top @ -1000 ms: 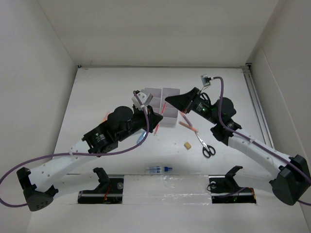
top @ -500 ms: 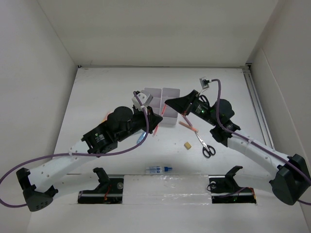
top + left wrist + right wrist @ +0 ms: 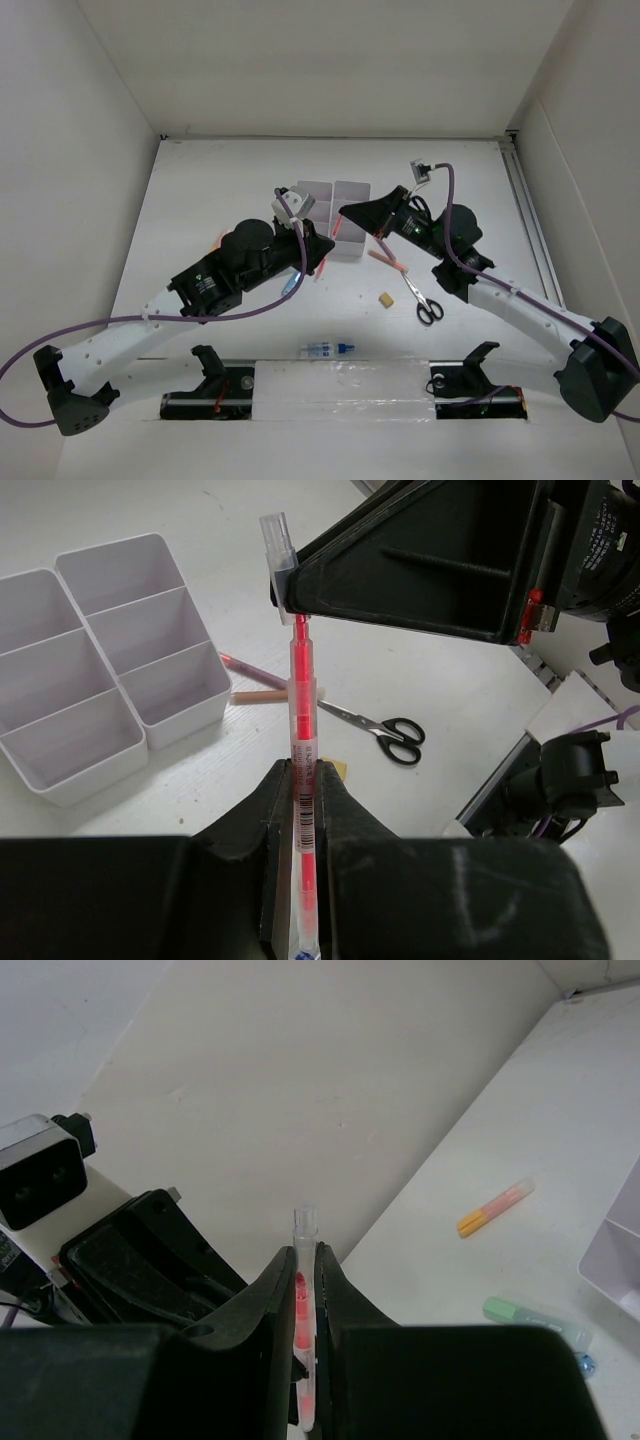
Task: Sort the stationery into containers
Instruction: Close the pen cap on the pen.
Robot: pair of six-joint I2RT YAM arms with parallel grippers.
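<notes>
Overhead view, centre of frame: both arms meet over the front of the white organizer (image 3: 347, 187), above the table (image 3: 220, 180). The left gripper (image 3: 324, 252) is pressed together on a red pen (image 3: 322, 266); in the left wrist view its fingers (image 3: 272, 810) clamp the barcoded barrel of the red pen (image 3: 303, 730) low in the centre of the frame. The right gripper (image 3: 346, 212) pinches the far end of the same pen. It shows in the left wrist view as a black wedge (image 3: 290, 580) at upper centre, with a clear cap end poking past it. The right wrist view confirms this: the right gripper (image 3: 305, 1260) has the pen's red barrel (image 3: 302, 1312) nipped between narrow jaws, and the clear tip rises just above them. The pen is held off the table, bridging the two grippers, over the organizer's front edge, left of its middle, and not inside any compartment. The organizer (image 3: 146, 742) sits at the left of the left wrist view, two columns by three rows. Loose items on the table in the overhead view: black-handled scissors (image 3: 425, 300) right of centre, a tan eraser (image 3: 384, 298) just left of them, two thin pens (image 3: 388, 258) between the scissors and the organizer, and a clear blue-capped bottle (image 3: 327, 348) low centre near the arm bases. At the right of the right wrist view lie an orange-and-pink marker (image 3: 497, 1207) and a light green marker (image 3: 535, 1322).
</notes>
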